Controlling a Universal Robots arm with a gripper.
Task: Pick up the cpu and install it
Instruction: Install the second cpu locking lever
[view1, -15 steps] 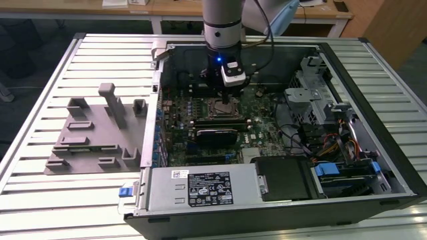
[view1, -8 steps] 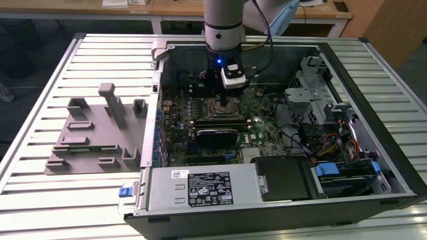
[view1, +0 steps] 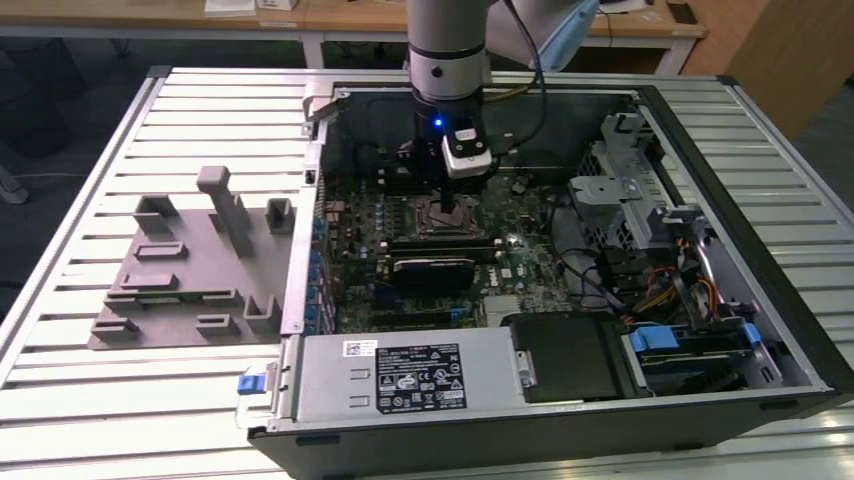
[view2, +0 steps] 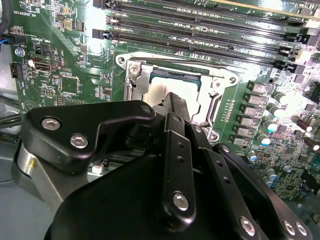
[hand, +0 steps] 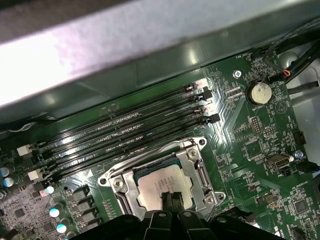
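Open computer case (view1: 787, 330) lying on its side on the slatted metal desk (view1: 94, 400). Inside it, the green motherboard (view1: 527, 265) carries the socket frame (hand: 197, 172), a row of black memory slots (hand: 130, 127), a coin battery (hand: 258, 92) and a black heatsink block (view1: 430, 268); a power supply (view1: 400, 375) lies along the case's near edge and a drive cage (view1: 627, 190) with blue clips occupies the near corner on the exterior view's right.

The cpu (hand: 162, 184), silvery top with pale rim, sits within the socket frame, the frame's metal bracket surrounding it. The end effector (hand: 170, 197) stands directly over the chip, its narrow black fingers (hand: 175, 200) drawn close together with their tips at the chip's top face; they are shut and do not pinch it. In the second wrist view the end effector's black linkage (view2: 175, 165) covers only the lower left part of the socket.

Beside the case, on the exterior view's left, rests a grey plastic fixture tray (view1: 187, 280). Wooden tables (view1: 334, 15) stand behind.
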